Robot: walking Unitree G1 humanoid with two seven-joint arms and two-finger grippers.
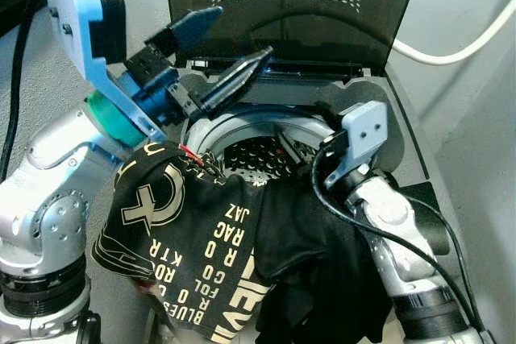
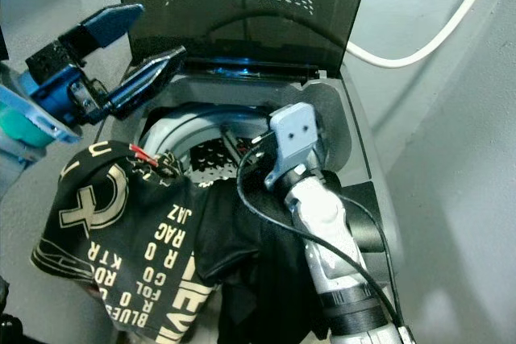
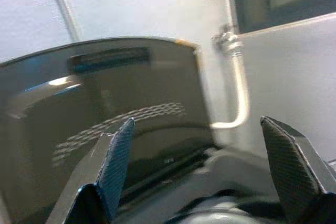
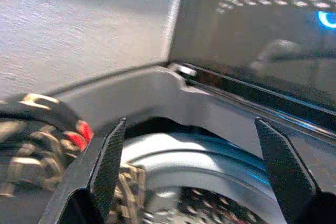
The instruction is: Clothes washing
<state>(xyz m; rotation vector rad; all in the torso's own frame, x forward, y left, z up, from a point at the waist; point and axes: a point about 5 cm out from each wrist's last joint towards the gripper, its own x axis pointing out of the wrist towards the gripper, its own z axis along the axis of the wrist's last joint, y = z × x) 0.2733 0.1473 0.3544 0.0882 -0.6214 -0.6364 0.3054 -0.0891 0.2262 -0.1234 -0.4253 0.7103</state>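
Observation:
A top-loading washer has its dark lid raised, showing the perforated drum. A black T-shirt with cream lettering hangs over the washer's front rim and beside my left arm. A plain black garment lies beside it under my right arm. My left gripper is raised above the washer's left rim, open and holding nothing. My right gripper reaches over the clothes toward the drum mouth. It is open, with the drum's ring and the lettered shirt's edge below it.
A white hose curves along the wall behind the washer at the right. A grey wall stands close on the right side. My right arm's black cable loops over the clothes.

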